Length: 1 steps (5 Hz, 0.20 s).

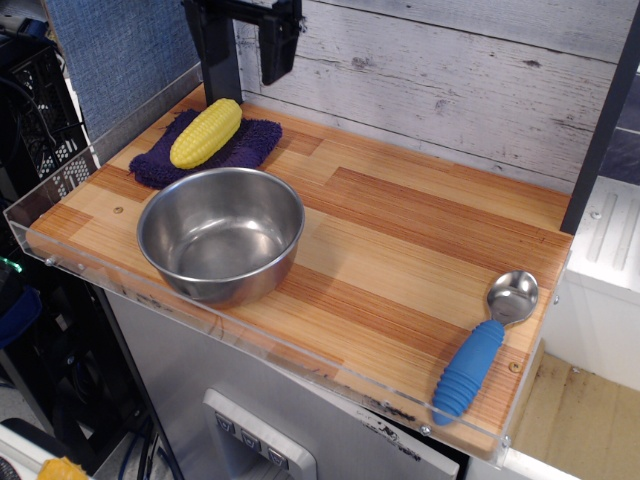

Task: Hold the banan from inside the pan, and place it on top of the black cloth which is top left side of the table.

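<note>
One banan [206, 133] on black cloth [245, 146] (far-left table [420, 240] corner); tool [245, 62] above, fingers spread, empty.

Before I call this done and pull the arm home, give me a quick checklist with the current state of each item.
1. Corn cob out of the steel bowl: ok, bowl is empty.
2. Corn lying on the dark cloth: ok, though its far tip reaches the cloth's back edge.
3. Gripper released: ok, fingers spread, nothing between them.
4. Gripper clear of the corn: ok, raised above it, apart.
5. Blue-handled spoon out of the way: ok, at the table's near right corner.
6. Corn settled, not rolling: cannot tell from one picture.
</note>
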{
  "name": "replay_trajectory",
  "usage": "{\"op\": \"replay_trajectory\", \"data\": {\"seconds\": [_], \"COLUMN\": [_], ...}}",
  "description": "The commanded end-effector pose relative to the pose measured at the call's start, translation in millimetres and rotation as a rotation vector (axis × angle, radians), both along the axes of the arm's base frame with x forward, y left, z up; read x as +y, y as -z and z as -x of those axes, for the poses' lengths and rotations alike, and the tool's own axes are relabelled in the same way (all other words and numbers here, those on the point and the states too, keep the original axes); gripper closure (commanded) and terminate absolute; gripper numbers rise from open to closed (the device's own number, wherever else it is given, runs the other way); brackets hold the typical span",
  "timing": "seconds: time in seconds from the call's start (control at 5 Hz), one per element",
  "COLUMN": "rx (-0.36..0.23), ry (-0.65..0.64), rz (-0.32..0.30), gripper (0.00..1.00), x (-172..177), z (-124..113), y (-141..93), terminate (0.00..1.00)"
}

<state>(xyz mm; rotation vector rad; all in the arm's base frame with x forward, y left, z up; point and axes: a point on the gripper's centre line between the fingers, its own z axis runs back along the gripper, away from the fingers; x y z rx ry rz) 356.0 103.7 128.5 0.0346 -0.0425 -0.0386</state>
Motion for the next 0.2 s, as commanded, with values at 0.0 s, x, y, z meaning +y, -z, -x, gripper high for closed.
{"op": "replay_trajectory", "data": {"seconds": [0.0], "rx": [-0.064], "ry": [0.005], "rz": [-0.021], "gripper": [0.0], "x": [4.4], "z": [4.2], "y": [-23.9], "terminate": [1.0]}}
